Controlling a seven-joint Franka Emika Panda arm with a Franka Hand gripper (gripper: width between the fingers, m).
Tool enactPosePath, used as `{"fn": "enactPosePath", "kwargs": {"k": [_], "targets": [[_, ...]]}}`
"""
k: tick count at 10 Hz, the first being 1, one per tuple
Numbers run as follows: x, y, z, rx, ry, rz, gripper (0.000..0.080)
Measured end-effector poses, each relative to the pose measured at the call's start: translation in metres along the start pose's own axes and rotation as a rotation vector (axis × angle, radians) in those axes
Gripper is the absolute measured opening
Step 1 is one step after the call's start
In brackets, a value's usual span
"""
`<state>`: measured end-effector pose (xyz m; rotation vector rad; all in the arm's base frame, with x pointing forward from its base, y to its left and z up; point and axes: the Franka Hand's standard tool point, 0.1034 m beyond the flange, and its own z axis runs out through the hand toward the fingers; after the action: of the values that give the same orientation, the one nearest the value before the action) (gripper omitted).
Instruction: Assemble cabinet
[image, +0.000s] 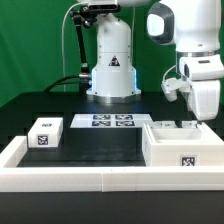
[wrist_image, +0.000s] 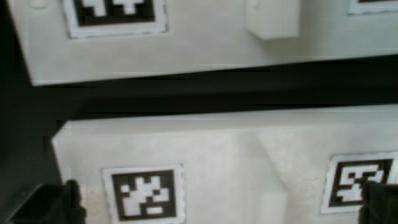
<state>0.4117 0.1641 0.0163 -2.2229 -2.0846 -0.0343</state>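
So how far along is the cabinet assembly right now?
Little looks done: the cabinet sits at the exterior view's right, and one small tagged block lies loose at that view's left. In hand: the pincer hangs low behind the cabinet, nothing visibly gripped. Left: fitting that block, at least.

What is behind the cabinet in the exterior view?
Low white pieces show past the rear edge of the cabinet; whether they touch it is unclear. The gripper covers whatever lies to the exterior view's right.
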Motion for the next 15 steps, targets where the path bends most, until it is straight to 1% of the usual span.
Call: {"fn": "enactPosePath", "kwargs": {"k": [1, 2, 3, 4, 5, 6, 7, 10, 12, 13, 14, 15], "targets": [[0.000, -0.001, 0.002, 0.004, 0.000, 0.001, 0.0675], [0.000, 0.000, 0.002, 0.001, 0.003, 0.001, 0.0538], [0.000, 0.000, 0.002, 0.000, 0.003, 0.002, 0.0355], [0.000, 0.000, 0.002, 0.000, 0.003, 0.002, 0.0355], [0.000, 0.000, 0.002, 0.000, 0.003, 0.002, 0.0221], [0.000, 0.000, 0.002, 0.000, 0.003, 0.003, 0.0221], [0.000, 0.000, 0.002, -0.001, 0.004, 0.003, 0.0067], [-0.001, 0.001, 0.001, -0.003, 0.003, 0.004, 0.0068], [-0.002, 0.003, -0.006, -0.004, -0.005, 0.005, 0.0068], [-0.005, 0.004, -0.015, -0.001, -0.020, 0.003, 0.0068], [-0.007, 0.007, -0.032, -0.006, -0.040, 0.000, 0.0068], [-0.010, 0.009, -0.044, -0.009, -0.055, -0.003, 0.0068]]}}
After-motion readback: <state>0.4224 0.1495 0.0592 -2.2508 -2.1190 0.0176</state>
